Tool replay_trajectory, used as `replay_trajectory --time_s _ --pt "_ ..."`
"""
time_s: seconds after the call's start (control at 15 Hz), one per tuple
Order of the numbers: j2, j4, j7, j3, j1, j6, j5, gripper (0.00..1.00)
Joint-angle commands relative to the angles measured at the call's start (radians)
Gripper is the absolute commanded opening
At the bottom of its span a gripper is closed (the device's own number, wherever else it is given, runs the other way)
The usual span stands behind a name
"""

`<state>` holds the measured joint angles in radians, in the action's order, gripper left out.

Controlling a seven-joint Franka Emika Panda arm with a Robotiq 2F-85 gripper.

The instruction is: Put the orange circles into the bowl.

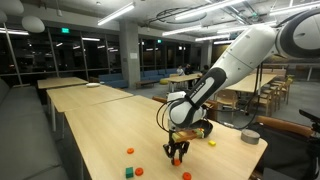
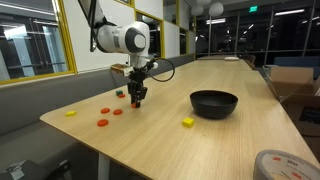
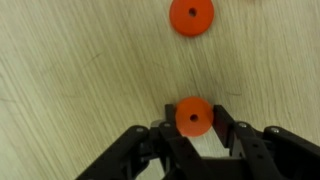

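An orange circle [image 3: 193, 116] sits pinched between the two dark fingers [image 3: 228, 125] of the tool [image 2: 136, 99], which is clenched on it. It shows at the lower centre of the wrist view, with a small hole in its middle. A second orange circle [image 3: 191, 16] lies flat on the pale wood counter [image 2: 200, 150] at the top of that view, apart from the held one.

In an exterior view, the tool points straight down with its tips low at the counter, left of centre. More loose orange circles [image 2: 102, 123] lie on the wood just below and left of it. The black bowl [image 2: 214, 103] stands right of centre, well apart from the tool. A small yellow block [image 2: 188, 122] lies near the bowl's lower left, and a small yellow piece [image 2: 70, 113] lies further left, past the circles.

In an exterior view, a green block [image 1: 129, 172] rests near the bottom edge, beside an orange circle.
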<state>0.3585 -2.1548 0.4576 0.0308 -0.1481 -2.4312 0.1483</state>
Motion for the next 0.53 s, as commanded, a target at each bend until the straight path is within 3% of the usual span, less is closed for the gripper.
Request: replay_trajectory --time_s 0.0,0.47 --pt "-0.089 -0.059 0.082 -0.039 -0.022 -0.059 -0.051 0.24" --pt "-0.228 -0.121 0.351 -0.143 0.002 -0.083 -0.267 0.24"
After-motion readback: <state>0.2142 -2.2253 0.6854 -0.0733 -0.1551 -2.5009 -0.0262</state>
